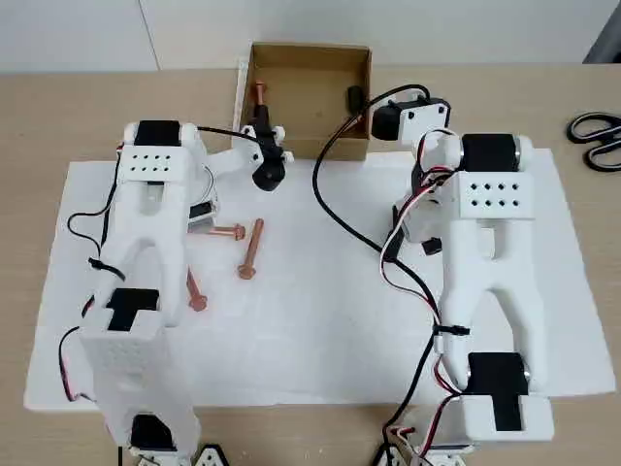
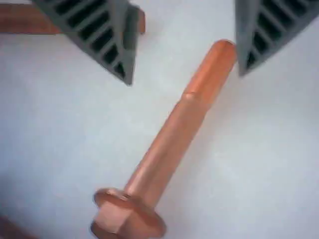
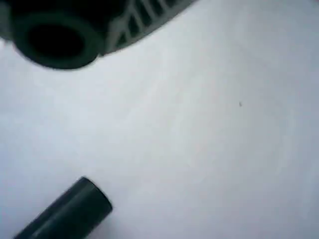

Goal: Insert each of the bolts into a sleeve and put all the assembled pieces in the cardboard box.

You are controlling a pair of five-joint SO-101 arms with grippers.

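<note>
This looks like a robotics lab or hobby workshop: a pale wooden table point(image 1: 39, 116) against a plain wall point(image 1: 78, 29), a white foam sheet point(image 1: 320, 330), exposed wiring point(image 1: 316, 180), and scissors point(image 1: 597, 139) lying nearby.

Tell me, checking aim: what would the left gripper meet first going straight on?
Probably the copper-coloured flanged metal bolt: its plain end lies between the jaws of the open left gripper.

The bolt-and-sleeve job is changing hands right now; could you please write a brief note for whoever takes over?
Left gripper: open, with the tip of a bolt between its fingers, lying on the foam pad.
Right gripper: holds a sleeve; a second sleeve lies on the foam.
High view: three loose bolts on the foam; a further bolt in the cardboard box, sleeved or not I cannot tell.
Left to do: sleeve and box the loose bolts.
</note>
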